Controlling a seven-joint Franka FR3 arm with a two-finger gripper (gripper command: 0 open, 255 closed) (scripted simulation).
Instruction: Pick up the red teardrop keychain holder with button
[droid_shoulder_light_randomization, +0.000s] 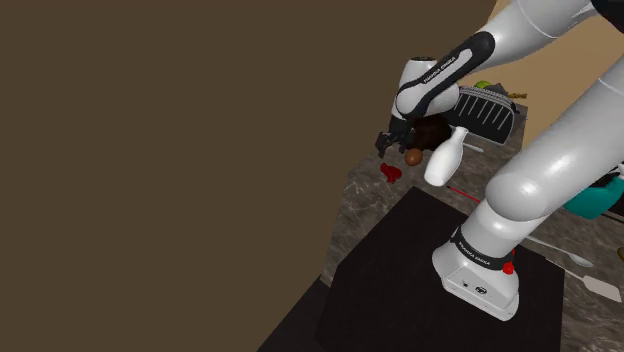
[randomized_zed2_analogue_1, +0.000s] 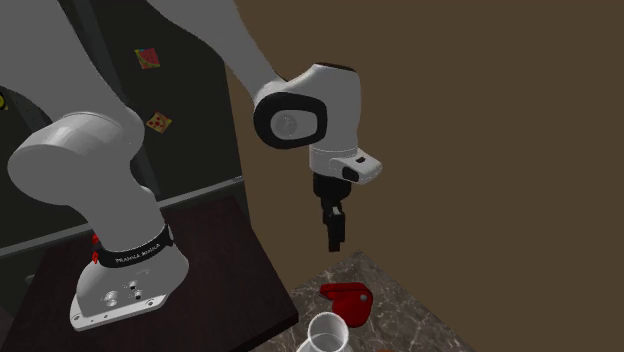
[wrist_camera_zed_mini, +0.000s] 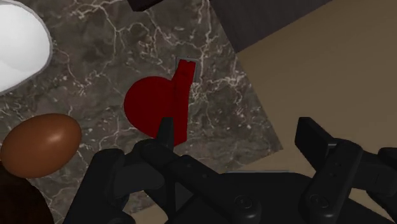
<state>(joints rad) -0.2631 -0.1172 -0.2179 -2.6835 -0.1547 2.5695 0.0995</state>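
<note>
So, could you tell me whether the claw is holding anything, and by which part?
Nothing is held: the claw hangs open above the red keychain holder, which lies untouched on the marbled surface.

Dim, flat light overall. The white arm (droid_shoulder_light_randomization: 560, 160) above the marble counter (droid_shoulder_light_randomization: 365, 195) has soft highlights and is brightest on its upper sides. The counter is dark, with no glare. The black stand (droid_shoulder_light_randomization: 400, 290) beside the counter is almost featureless. The red keychain holder (wrist_camera_zed_mini: 156, 105) on the counter casts possibly a faint shadow.
</note>
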